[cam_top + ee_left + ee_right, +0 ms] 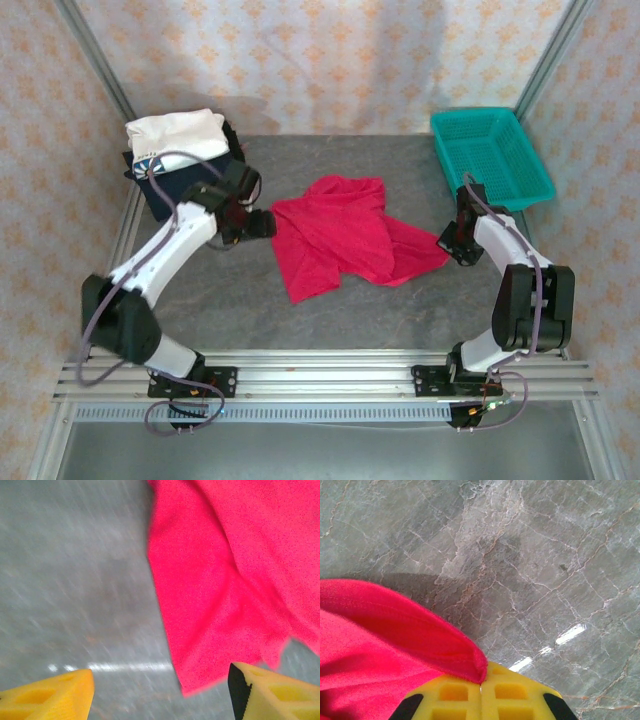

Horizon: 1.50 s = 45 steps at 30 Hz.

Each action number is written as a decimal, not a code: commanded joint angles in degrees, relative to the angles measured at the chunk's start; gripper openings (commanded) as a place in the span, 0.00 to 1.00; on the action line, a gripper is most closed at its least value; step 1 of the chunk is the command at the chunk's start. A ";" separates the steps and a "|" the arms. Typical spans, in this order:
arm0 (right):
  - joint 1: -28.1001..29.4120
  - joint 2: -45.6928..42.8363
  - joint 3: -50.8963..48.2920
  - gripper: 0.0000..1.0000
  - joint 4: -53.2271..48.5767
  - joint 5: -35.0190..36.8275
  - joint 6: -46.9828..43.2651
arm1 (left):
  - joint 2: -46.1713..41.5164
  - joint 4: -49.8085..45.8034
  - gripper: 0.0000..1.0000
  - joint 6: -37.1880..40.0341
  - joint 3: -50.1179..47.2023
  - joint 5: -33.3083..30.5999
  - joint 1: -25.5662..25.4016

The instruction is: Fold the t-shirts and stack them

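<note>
Within the right end effector (481,686) sits the red t-shirt (380,645), pinched.

red t-shirt (340,235): crumpled, centre | white t-shirt (175,132): folded atop navy t-shirt (165,197), far-left corner

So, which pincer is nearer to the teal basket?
Right. The right pincer, shut on an edge of the red t-shirt, is just near-side of the teal basket; the open left pincer is across the shirt, far from it.

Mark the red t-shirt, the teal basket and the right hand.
red t-shirt (335,235), top view, middle of the cloth.
teal basket (476,114), top view, far rim.
right hand (481,679), right wrist view, between closed fingertips.
</note>
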 commanded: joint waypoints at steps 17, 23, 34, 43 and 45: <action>-0.12 -2.12 -2.28 0.00 -1.16 -2.08 -1.86 | 15.85 12.43 0.46 -16.40 -9.65 10.07 -13.10; -0.14 -2.21 -2.37 0.00 -1.13 -1.99 -1.91 | 19.64 14.13 0.22 -16.50 -8.80 9.46 -13.60; -0.37 -8.63 4.81 0.00 -0.89 -5.47 -2.04 | 4.63 1.15 0.00 -10.58 7.89 -1.14 -4.81; -4.53 -9.62 18.94 0.00 -5.68 -11.29 0.07 | -3.57 -6.17 0.00 -3.67 25.30 -2.43 6.61; -5.26 -9.27 20.58 0.00 -6.72 -12.32 0.25 | -3.79 -6.35 0.00 -2.73 27.93 -2.07 7.45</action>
